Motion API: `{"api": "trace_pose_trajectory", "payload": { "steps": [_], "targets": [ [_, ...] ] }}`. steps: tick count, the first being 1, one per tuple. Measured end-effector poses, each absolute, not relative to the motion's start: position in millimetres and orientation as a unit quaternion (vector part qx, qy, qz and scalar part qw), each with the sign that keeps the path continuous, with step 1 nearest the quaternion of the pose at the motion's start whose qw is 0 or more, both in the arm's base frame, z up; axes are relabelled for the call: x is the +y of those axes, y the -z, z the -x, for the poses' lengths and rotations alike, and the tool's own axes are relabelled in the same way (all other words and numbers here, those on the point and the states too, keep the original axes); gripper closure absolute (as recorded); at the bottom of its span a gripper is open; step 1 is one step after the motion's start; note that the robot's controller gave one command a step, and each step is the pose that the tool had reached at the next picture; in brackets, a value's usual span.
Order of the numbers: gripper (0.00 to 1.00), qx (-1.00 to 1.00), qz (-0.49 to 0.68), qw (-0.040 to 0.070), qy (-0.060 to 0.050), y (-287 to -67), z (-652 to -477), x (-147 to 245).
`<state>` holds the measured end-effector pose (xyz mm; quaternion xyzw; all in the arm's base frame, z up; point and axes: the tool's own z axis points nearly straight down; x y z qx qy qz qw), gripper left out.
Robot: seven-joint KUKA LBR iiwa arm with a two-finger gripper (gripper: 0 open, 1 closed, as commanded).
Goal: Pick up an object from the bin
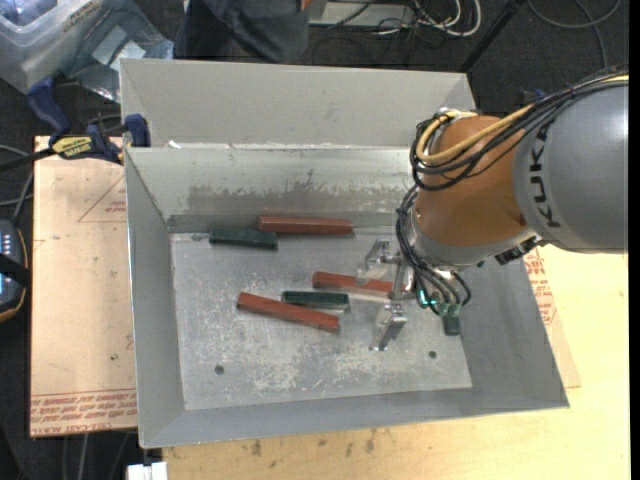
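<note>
My gripper (384, 295) hangs low over the right middle of the bin floor, open, with one finger (377, 259) toward the back and the other toward the front. A short red-brown bar (345, 282) lies flat with its right end in the gap between them, touching neither that I can see. Just left of it lies a short dark green bar (315, 298), and under that a longer red-brown bar (288, 311) lies slanted.
Against the bin's back wall lie a long red-brown bar (305, 226) and a dark green bar (243, 238). The arm's orange cover and cables loom over the bin's right side.
</note>
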<state>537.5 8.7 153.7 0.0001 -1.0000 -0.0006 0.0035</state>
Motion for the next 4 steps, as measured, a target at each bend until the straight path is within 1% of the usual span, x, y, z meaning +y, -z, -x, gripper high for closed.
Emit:
{"api": "trace_pose_trajectory", "payload": {
  "steps": [1, 2, 3, 4],
  "targets": [
    [0.0, -1.0, 0.0, 0.0, 0.001, -157.1, -539.4, 8.6],
    [1.0, -1.0, 0.029, -0.009, 0.002, -79.2, -623.3, -7.0],
    [1.0, -1.0, 0.029, -0.009, 0.002, -79.2, -623.3, -7.0],
    [1.0, -1.0, 0.027, -0.003, 0.001, -238.9, -613.2, 0.6]
  ]
}}
